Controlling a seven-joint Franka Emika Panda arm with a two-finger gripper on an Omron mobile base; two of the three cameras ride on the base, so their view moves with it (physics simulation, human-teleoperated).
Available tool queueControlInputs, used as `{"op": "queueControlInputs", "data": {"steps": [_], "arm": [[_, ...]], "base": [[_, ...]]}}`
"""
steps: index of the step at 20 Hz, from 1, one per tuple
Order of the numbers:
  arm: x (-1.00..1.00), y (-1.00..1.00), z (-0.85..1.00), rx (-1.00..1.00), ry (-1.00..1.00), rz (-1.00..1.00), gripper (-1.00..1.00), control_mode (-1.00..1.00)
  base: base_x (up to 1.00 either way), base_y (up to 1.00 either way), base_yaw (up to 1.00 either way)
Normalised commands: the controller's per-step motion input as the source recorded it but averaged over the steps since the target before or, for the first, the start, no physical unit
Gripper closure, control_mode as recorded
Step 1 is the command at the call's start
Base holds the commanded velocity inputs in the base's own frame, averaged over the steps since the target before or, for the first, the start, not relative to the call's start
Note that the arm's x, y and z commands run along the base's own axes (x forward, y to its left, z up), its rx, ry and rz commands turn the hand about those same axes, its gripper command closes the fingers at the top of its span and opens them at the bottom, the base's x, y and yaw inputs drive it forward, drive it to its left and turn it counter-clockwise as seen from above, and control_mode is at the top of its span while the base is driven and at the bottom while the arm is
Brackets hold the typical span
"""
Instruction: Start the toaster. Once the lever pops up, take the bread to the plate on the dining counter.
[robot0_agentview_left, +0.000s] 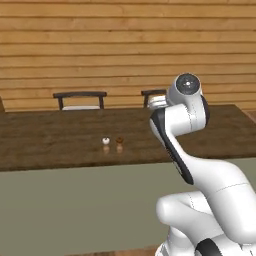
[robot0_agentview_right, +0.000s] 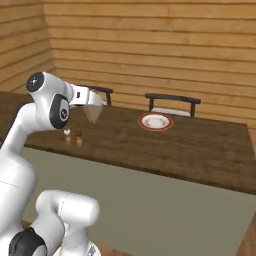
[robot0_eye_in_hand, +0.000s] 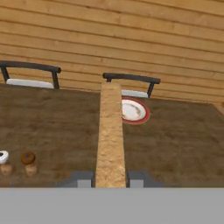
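Tan bread slice (robot0_eye_in_hand: 110, 131) clamped edge-on in gripper (robot0_eye_in_hand: 110, 178) above dark dining counter (robot0_eye_in_hand: 175, 144), long axis toward twelve o'clock, red-rimmed plate (robot0_eye_in_hand: 136, 110) just past its tip at one o'clock

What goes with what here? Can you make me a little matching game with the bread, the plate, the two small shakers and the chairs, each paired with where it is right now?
Things:
1. bread
2. plate
3. shakers
4. chairs

Places:
A. behind the far edge of the dining counter, against the wooden wall
B. lying on the counter near its far edge, with nothing on it
C. pinched in the robot's hand, held up above the counter
D. standing side by side on the counter, close to its near edge

Pairs: 1-C, 2-B, 3-D, 4-A
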Motion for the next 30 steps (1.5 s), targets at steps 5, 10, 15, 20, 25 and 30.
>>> {"op": "queueControlInputs", "data": {"steps": [5, 10, 15, 20, 25, 30], "arm": [[0.0, 0.0, 0.0, 0.0, 0.0, 0.0, 1.0, 1.0], [0.0, 0.0, 0.0, 0.0, 0.0, 0.0, 1.0, 1.0], [0.0, 0.0, 0.0, 0.0, 0.0, 0.0, 1.0, 1.0], [0.25, -0.41, -0.04, 0.05, -0.09, -0.03, 1.0, -1.0], [0.24, -0.68, 0.06, 0.32, -0.07, 0.0, 1.0, -1.0], [0.13, -0.81, 0.18, 0.56, 0.0, 0.0, 1.0, -1.0]], "base": [[0.55, -0.42, -0.07], [0.57, -0.33, -0.05], [0.49, -0.46, -0.06], [0.08, -0.1, -0.01], [0.0, 0.0, 0.0], [0.0, 0.0, 0.0]]}}
